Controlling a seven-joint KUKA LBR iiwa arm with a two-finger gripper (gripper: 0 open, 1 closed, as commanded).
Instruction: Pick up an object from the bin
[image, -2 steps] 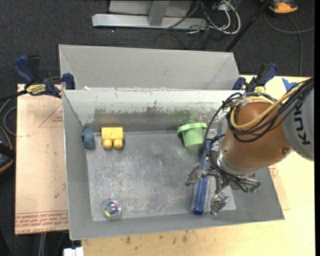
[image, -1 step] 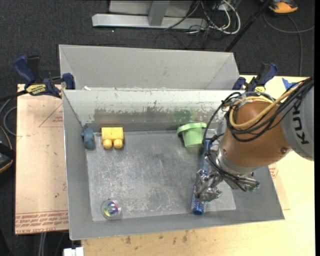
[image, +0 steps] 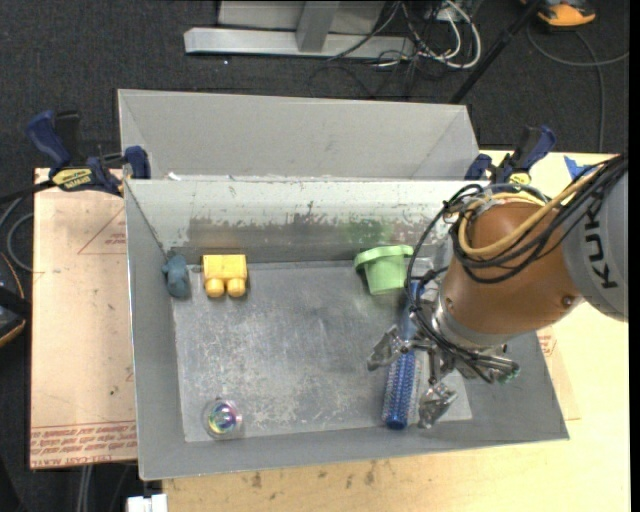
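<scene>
My gripper (image: 410, 378) hangs low over the bin's front right corner, under the arm's orange cover, and stands open. A blue ribbed cylinder (image: 398, 398), like a hair roller, lies on the floor there, pointing toward the front wall. One metal fingertip (image: 383, 355) is to its left near its upper end, the other fingertip (image: 436, 403) to its right. Whether they touch it I cannot tell. A light green cup (image: 381, 268) lies on its side just behind the gripper, by the back wall.
A yellow toy block (image: 224, 275) and a small blue-grey lump (image: 178, 277) sit at the back left. A shiny clear ball (image: 222, 418) rests in the front left corner. The arm covers the bin's right side.
</scene>
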